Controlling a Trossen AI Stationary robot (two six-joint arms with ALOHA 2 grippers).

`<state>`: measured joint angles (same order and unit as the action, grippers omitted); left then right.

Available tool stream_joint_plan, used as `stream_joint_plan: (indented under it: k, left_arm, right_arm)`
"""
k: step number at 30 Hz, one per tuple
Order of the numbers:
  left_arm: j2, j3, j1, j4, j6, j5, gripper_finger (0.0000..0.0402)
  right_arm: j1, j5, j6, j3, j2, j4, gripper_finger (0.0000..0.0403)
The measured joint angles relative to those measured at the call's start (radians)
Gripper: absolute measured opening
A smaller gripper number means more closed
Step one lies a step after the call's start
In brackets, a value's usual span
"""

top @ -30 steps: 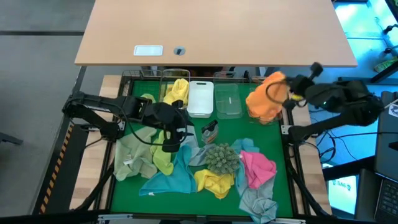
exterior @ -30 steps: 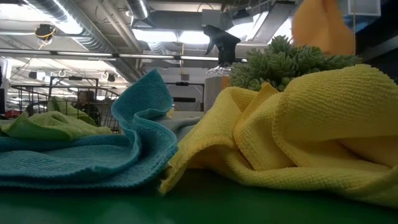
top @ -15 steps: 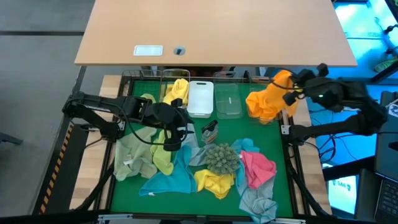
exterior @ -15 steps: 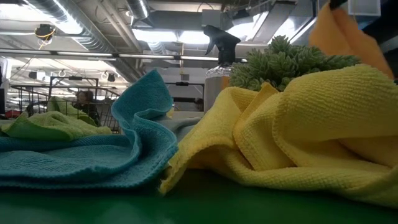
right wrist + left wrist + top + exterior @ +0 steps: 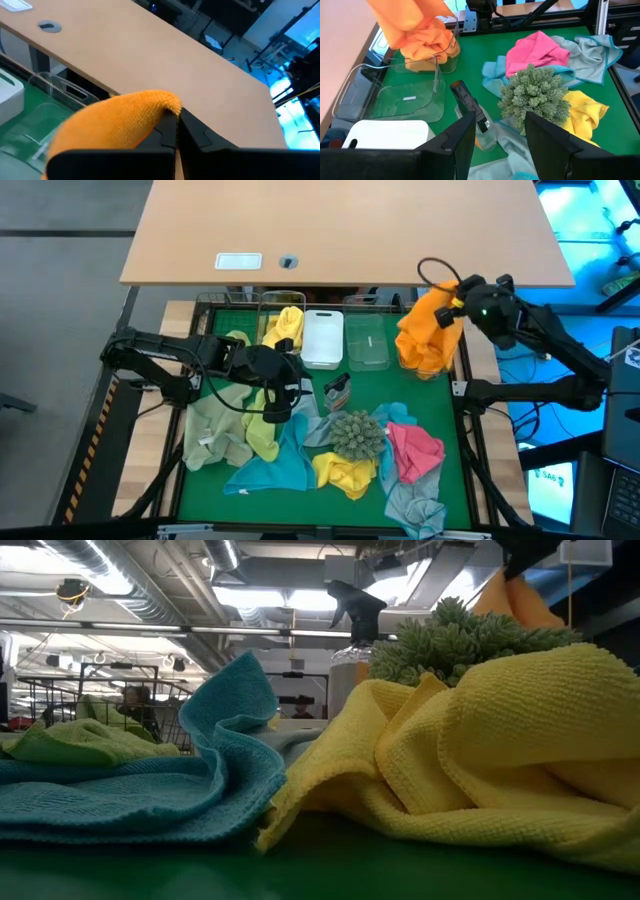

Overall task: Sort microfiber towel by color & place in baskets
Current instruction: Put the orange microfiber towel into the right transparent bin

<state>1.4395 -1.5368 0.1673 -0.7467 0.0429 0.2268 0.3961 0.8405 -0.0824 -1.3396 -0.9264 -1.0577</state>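
Observation:
My right gripper (image 5: 455,305) is shut on an orange towel (image 5: 425,332) over the far-right clear basket (image 5: 451,47). The towel's lower part is bunched inside that basket (image 5: 425,47). Along the far edge stand an empty clear basket (image 5: 367,340), a white basket (image 5: 322,338), a basket holding a yellow towel (image 5: 285,325) and one holding a green towel (image 5: 235,340). My left gripper (image 5: 272,408) is open and empty over the loose towels at mid-left. Teal (image 5: 275,465), yellow (image 5: 345,472), pink (image 5: 415,448) and grey (image 5: 415,505) towels lie on the green mat. My right gripper pinches a rounded fold at the orange towel's top (image 5: 167,107) between its two fingers. The fingers come from the table's right side, slanting down. The towel hangs below the fingers, slack, with its lower part resting in the far-right basket.
A spiky grey-green ball (image 5: 355,432) sits mid-table among the towels. A spray bottle (image 5: 470,107) stands next to it, in front of the white basket. A wooden desk top (image 5: 340,230) overhangs the far edge. A pale green towel (image 5: 215,425) lies at the left.
My right gripper has moved toward the table's far edge and slightly left, turning as the arm swung round, and it stays shut on the orange towel. The towel has stayed over the far-right basket and now shows lower in the low view.

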Motion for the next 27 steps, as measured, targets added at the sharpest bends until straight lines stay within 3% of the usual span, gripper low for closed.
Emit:
stream_joint_plan:
  k: [4,8,14,18,27]
  left_arm:
    - [0.0,0.0,0.0,0.0,0.0,0.0,0.0163]
    - [0.0,0.0,0.0,0.0,0.0,0.0,0.0163]
    - [0.0,0.0,0.0,0.0,-0.001,0.0,0.0163]
    - [0.0,0.0,0.0,0.0,-0.001,0.0,0.0163]
    - [0.0,0.0,0.0,-0.001,0.001,0.0,0.0163]
  right_arm:
    - [0.084,-0.08,0.034,0.0,-0.013,0.063,0.0001]
    - [0.16,-0.092,0.036,0.0,-0.014,0.097,0.0001]
    - [0.266,-0.132,-0.016,0.009,-0.014,0.017,0.0001]
    - [0.288,-0.224,-0.022,0.092,-0.008,0.011,0.0001]
    - [0.285,-0.284,-0.064,0.36,-0.012,0.024,0.0001]
